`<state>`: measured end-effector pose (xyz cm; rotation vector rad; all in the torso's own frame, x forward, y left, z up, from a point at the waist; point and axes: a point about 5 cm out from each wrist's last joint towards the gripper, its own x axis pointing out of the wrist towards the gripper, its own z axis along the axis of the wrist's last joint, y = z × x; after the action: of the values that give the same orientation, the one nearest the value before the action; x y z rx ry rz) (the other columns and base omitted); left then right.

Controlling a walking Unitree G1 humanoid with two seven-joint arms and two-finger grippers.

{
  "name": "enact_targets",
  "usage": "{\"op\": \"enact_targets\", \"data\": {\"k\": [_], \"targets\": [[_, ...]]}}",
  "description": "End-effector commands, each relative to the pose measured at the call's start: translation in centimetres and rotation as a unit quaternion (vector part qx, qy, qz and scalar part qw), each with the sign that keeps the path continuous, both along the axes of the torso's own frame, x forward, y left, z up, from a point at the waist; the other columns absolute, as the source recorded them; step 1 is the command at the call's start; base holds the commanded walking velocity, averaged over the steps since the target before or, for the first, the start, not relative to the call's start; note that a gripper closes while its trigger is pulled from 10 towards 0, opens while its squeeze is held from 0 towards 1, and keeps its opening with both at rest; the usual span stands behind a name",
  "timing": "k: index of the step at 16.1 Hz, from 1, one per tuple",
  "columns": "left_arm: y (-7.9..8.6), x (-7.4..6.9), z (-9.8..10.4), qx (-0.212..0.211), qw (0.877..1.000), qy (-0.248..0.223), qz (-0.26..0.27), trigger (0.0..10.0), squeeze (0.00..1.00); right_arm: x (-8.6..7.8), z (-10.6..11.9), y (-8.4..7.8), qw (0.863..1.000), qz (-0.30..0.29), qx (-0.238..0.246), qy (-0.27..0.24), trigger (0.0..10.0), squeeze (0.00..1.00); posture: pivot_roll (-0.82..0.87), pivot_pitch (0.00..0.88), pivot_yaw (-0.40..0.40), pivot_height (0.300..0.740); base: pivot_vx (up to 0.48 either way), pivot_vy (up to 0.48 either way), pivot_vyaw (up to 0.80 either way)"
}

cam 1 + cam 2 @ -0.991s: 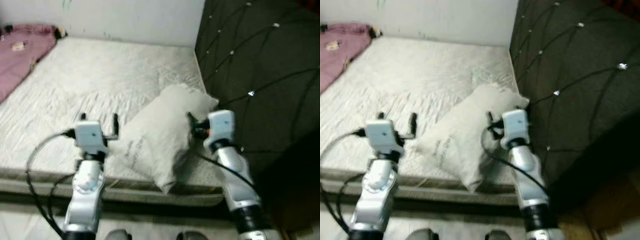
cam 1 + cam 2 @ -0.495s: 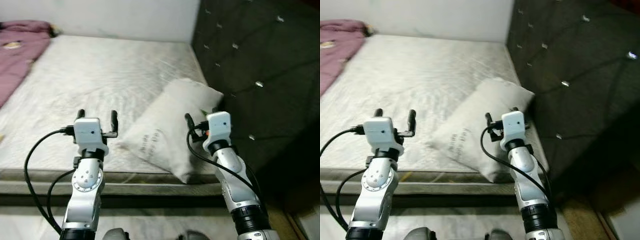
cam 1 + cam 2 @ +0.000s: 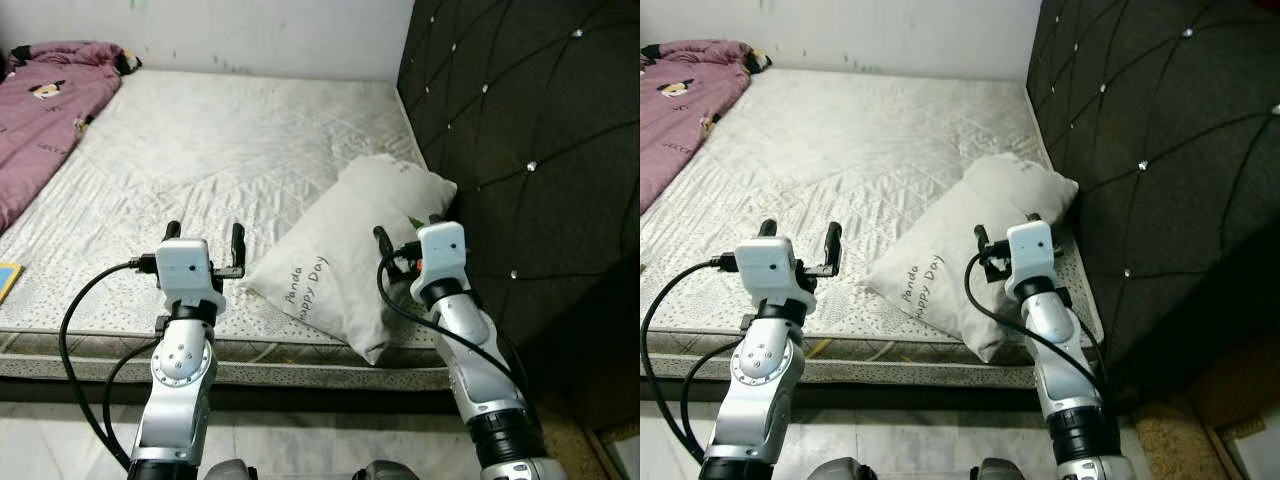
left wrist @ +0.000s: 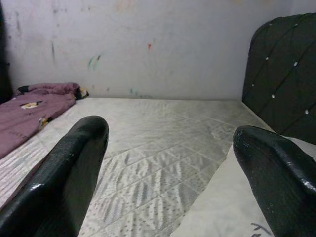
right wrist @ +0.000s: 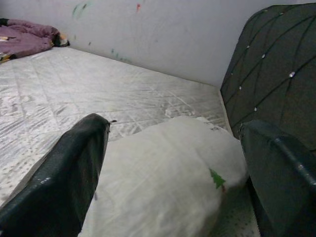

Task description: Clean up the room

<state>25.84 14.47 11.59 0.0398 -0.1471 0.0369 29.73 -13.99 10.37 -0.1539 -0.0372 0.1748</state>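
Note:
A white pillow (image 3: 350, 255) with black writing lies on the bare grey mattress (image 3: 200, 160), its far end against the dark tufted headboard (image 3: 520, 150). My left gripper (image 3: 205, 238) is open, hovering over the mattress just left of the pillow's near corner. My right gripper (image 3: 408, 232) is open too, held above the pillow's right side; in the right wrist view the pillow (image 5: 163, 192) sits between and below its fingertips (image 5: 81, 168). The left wrist view looks over the mattress (image 4: 148, 158) with the pillow's edge (image 4: 232, 217) at one side.
A pink blanket (image 3: 45, 105) lies bunched on the mattress's far left. A yellow and blue item (image 3: 5, 280) pokes in at the left edge. A white wall (image 3: 250, 35) stands behind the bed. Tiled floor (image 3: 60, 440) runs along the bed's front.
The camera has shifted and steadied. The pillow still lies on the mattress against the headboard. My right gripper still stands free above the pillow. Both stay open.

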Motion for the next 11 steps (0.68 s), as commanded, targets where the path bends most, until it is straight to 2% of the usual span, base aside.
{"op": "enact_targets", "data": {"k": [1,9,11], "targets": [[-0.11,-0.03,0.38,0.000,1.000,-0.008,-0.006,10.0,0.00,0.17,0.35,-0.02,1.000,0.001,0.000,-0.005,10.0,0.00,-0.04,0.000,-0.024,0.740,0.270,0.000,0.00],[-0.06,0.03,0.19,-0.001,1.000,-0.002,-0.007,10.0,0.00,0.31,0.27,-0.53,1.000,-0.007,-0.004,-0.004,10.0,0.00,-0.04,0.000,-0.024,0.740,0.313,0.000,0.00],[-0.02,-0.05,0.31,0.002,1.000,-0.008,-0.012,10.0,0.00,0.38,0.25,-0.65,1.000,-0.010,-0.004,-0.002,10.0,0.00,-0.04,0.000,-0.024,0.740,0.304,0.000,-0.71]]}}
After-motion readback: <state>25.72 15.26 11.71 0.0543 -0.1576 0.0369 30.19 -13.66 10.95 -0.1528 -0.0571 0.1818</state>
